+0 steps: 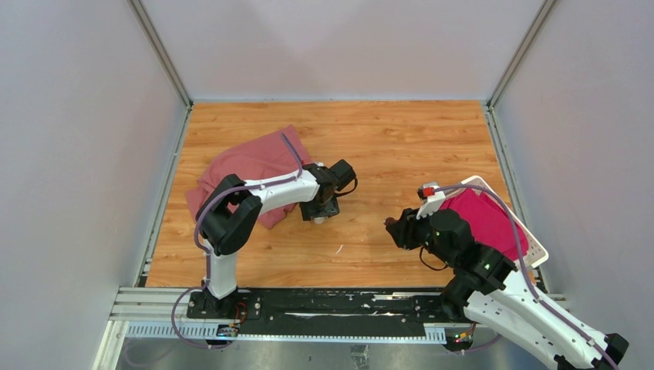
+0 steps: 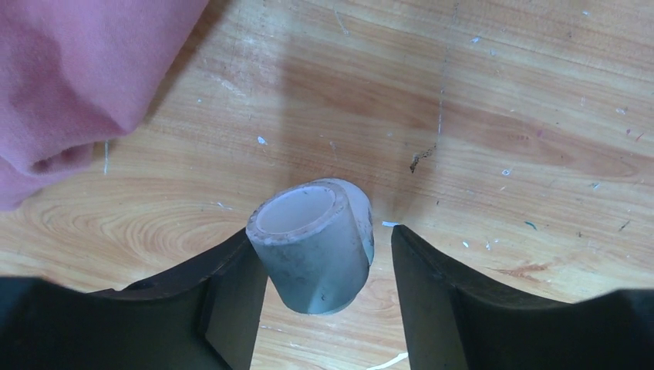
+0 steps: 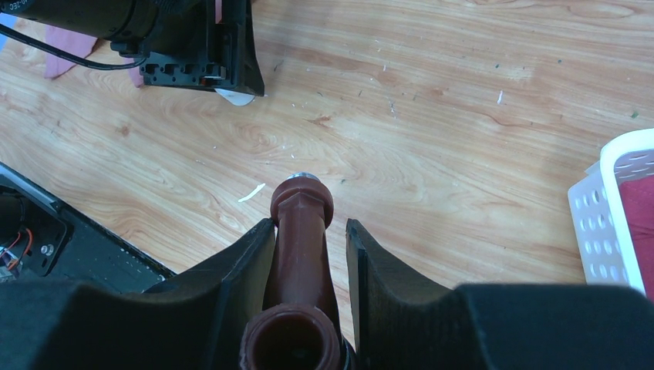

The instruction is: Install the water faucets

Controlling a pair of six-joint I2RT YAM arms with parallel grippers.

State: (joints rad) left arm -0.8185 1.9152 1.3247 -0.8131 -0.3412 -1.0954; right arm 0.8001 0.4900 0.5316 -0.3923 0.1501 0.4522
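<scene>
The white plastic pipe fitting (image 2: 312, 247) stands tilted on the wood table between the fingers of my left gripper (image 2: 322, 236), open end up. The left finger touches it and the right finger stands off with a gap, so the gripper is open around it. In the top view my left gripper (image 1: 322, 211) points down at mid-table. My right gripper (image 3: 308, 226) is shut on the dark reddish-brown tap (image 3: 302, 239), whose silvery end (image 3: 302, 177) points forward above the table. In the top view my right gripper (image 1: 395, 228) is at right of centre. The fitting also shows under the left gripper in the right wrist view (image 3: 234, 95).
A pink cloth (image 1: 247, 166) lies bunched at the left of the table, beside the left arm; it also shows in the left wrist view (image 2: 77, 69). A white slatted basket (image 1: 537, 248) holding a pink-red cloth (image 1: 482, 216) sits at the right edge, behind my right arm.
</scene>
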